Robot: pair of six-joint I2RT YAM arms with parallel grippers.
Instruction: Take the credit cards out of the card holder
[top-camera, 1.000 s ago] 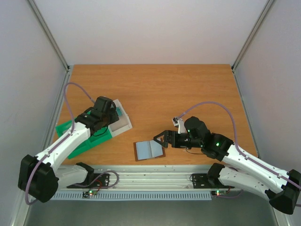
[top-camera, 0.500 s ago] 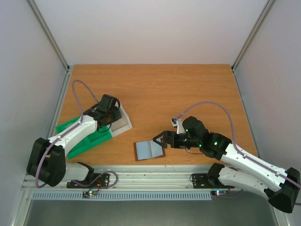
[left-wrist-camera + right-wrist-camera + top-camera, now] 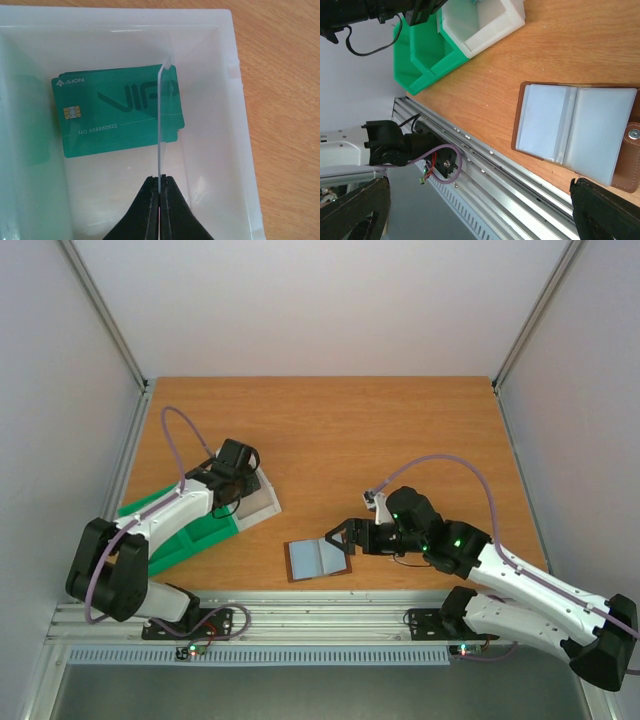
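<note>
Your card holder lies open and flat by the counter's near edge, brown rim, grey-blue pockets up. Toward the left edge, a green VIP card lies face-up; a pale card stands on edge over it.

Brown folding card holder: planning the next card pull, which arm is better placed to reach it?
Right. The right fingers sit open beside the brown folding card holder; the left fingers are shut on a thin pale card over the white plastic box.
</note>
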